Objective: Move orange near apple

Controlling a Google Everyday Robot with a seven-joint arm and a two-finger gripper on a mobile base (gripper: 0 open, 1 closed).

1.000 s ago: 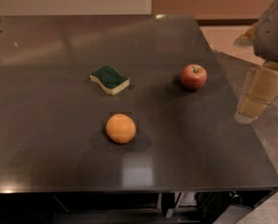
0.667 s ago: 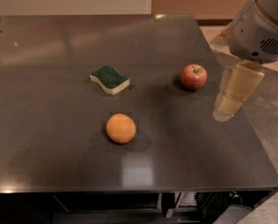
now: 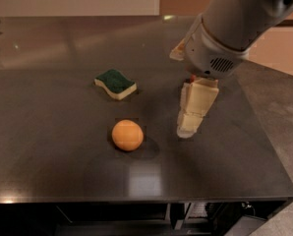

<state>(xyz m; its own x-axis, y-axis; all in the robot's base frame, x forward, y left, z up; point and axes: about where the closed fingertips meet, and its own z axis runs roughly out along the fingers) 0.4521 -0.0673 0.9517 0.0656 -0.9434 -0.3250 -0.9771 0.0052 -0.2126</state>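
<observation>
Gripper (image 3: 188,130) hangs low over the table (image 3: 48,146), right of the orange (image 3: 127,134) and apart from it, holding nothing; can't tell if open or closed. Orange sits near the green sponge (image 3: 116,83). Apple not visible, likely behind the arm (image 3: 235,23). Step looks like reach; next needs a shift left over the orange, then a grasp.

1 camera looks down at a slant from above the near edge of the dark grey, glossy table (image 3: 48,151), facing its far edge, fairly close. The robot's cream-coloured claw (image 3: 188,128) hangs right of centre, above the table.
</observation>
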